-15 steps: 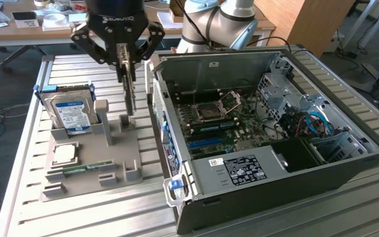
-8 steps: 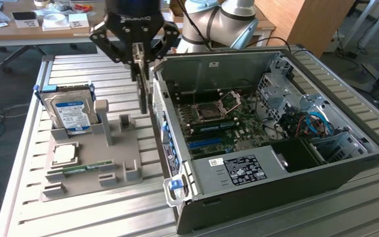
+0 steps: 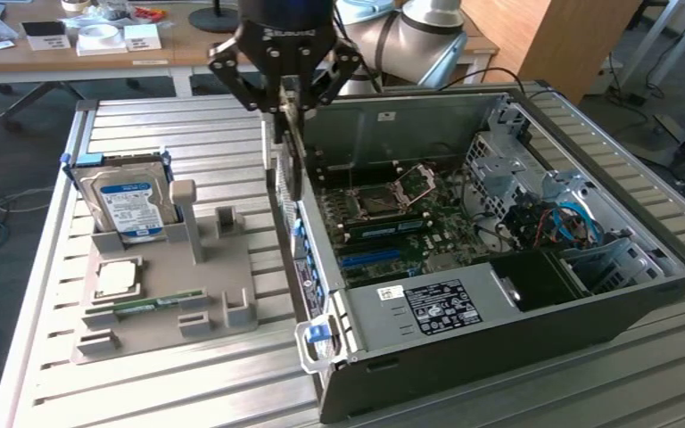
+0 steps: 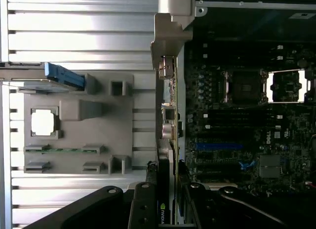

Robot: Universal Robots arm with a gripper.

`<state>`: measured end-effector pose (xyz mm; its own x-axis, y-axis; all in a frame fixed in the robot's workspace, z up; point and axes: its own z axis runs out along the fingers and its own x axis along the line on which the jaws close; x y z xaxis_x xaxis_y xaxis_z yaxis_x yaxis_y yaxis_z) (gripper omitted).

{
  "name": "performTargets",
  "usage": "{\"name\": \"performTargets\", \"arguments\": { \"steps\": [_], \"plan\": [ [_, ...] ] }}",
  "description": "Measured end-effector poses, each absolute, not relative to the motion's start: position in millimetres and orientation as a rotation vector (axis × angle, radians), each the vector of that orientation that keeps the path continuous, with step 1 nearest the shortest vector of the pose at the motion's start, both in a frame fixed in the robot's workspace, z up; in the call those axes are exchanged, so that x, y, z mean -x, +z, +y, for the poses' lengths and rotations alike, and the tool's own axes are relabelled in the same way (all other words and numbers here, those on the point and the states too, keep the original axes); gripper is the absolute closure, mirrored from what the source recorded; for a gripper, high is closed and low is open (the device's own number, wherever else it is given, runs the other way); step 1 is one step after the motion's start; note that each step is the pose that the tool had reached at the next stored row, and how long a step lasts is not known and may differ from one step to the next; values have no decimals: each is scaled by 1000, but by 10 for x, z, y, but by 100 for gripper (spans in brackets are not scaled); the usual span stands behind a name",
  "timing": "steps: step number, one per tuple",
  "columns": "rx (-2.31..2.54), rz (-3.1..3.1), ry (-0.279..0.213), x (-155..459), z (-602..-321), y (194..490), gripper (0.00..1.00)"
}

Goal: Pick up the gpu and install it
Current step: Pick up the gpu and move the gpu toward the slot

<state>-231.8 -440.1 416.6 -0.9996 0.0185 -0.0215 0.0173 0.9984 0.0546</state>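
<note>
Pincer (image 3: 285, 102) was clamped on the gpu (image 3: 286, 160). The card hung straight below it, edge-on, by the wall of the open case (image 3: 462, 348). It was likely light, stiff and fragile. Best held by the flat faces near the top edge, away from the connector edge.

The computer case (image 3: 438, 343) sits on the desk (image 3: 176, 125), on the exterior view's right. A holder (image 3: 188, 267) lies just beside it, on the exterior view's left. A hard drive (image 3: 128, 201) stands at the holder's back end. The gpu (image 3: 285, 165) hangs upright between the fingers (image 3: 245, 82), at the case wall next to the holder.
</note>
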Motion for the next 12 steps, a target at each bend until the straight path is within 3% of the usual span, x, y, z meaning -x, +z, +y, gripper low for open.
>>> {"name": "performTargets", "arguments": {
  "steps": [12],
  "plan": [
    [-28,3118,89,1772,-4401,4166,74]
  ]
}}
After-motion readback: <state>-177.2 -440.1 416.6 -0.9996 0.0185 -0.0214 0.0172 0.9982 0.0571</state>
